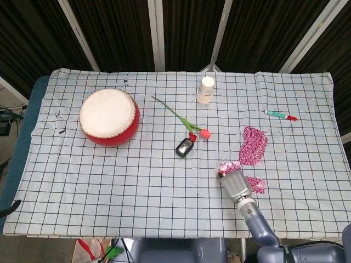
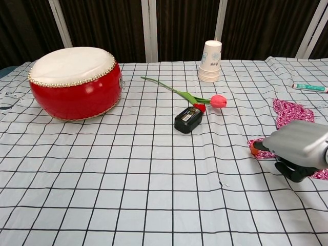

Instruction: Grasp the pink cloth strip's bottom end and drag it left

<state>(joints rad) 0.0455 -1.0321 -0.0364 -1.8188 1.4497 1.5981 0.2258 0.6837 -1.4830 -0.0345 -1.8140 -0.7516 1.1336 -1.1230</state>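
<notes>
Head view: right hand (image 1: 236, 185) grips the near end of the pink cloth strip (image 1: 253, 146), fingers closed on it.

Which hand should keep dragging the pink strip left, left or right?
The right hand. It already holds the pink strip's bottom end, now bent leftward, with bare tablecloth to its left. The left hand just shows at the head view's left edge.
</notes>
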